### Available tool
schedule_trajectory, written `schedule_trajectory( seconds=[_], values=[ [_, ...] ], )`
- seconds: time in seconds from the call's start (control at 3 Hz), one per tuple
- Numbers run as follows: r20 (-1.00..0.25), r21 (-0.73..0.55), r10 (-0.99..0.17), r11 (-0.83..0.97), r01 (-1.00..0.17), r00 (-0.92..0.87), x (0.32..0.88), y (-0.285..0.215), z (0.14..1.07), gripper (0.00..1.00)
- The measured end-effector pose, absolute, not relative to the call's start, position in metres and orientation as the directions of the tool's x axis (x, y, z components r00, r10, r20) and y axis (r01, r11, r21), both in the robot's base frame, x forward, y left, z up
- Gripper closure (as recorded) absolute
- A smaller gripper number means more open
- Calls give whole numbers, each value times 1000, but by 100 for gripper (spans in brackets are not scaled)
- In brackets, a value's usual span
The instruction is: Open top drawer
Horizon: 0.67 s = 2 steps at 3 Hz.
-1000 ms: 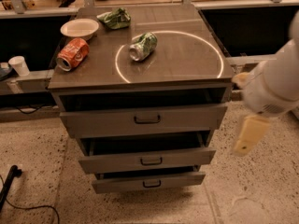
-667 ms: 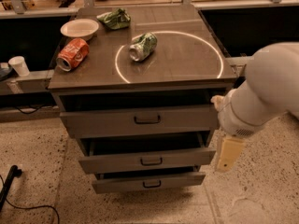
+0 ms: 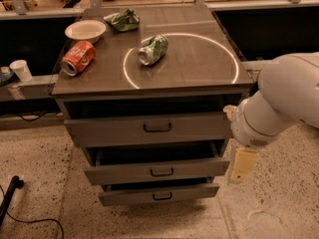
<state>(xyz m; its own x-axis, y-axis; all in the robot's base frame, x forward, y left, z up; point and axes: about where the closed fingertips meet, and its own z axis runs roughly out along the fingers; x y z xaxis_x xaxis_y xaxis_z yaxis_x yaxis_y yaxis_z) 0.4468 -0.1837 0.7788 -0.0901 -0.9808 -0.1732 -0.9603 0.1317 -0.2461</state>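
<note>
The top drawer [image 3: 114, 130] is the widest grey front of the cabinet, with a small black bar handle [image 3: 157, 127] at its centre. A dark gap shows above its front. Two narrower grey drawers, the middle one [image 3: 119, 173] and the bottom one [image 3: 124, 196], stick out below it in steps. My gripper [image 3: 242, 164] hangs from the white arm [image 3: 279, 108] at the cabinet's right side. It points down, level with the middle drawer's right end, and it is well to the right of the top drawer's handle.
On the cabinet top [image 3: 199, 54] lie a red can [image 3: 78, 58], a crushed green can [image 3: 153, 49], a white bowl [image 3: 85, 30] and a green bag [image 3: 123, 20]. A white cup [image 3: 20, 69] stands on the ledge at left. A black cable [image 3: 10, 198] runs over the speckled floor.
The arm has swung left toward the cabinet, and the gripper has come down close to the drawers' right ends. The drawers and the things on top have not moved.
</note>
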Motion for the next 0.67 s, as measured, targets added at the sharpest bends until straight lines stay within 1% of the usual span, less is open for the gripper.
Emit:
schedule_trajectory(
  seconds=[0.33, 0.67],
  values=[
    [-212, -258, -974, 129, -958, -74, 471, -190, 752, 0],
    [-229, -297, -973, 99, -950, -30, 508, -189, 719, 0]
  ],
)
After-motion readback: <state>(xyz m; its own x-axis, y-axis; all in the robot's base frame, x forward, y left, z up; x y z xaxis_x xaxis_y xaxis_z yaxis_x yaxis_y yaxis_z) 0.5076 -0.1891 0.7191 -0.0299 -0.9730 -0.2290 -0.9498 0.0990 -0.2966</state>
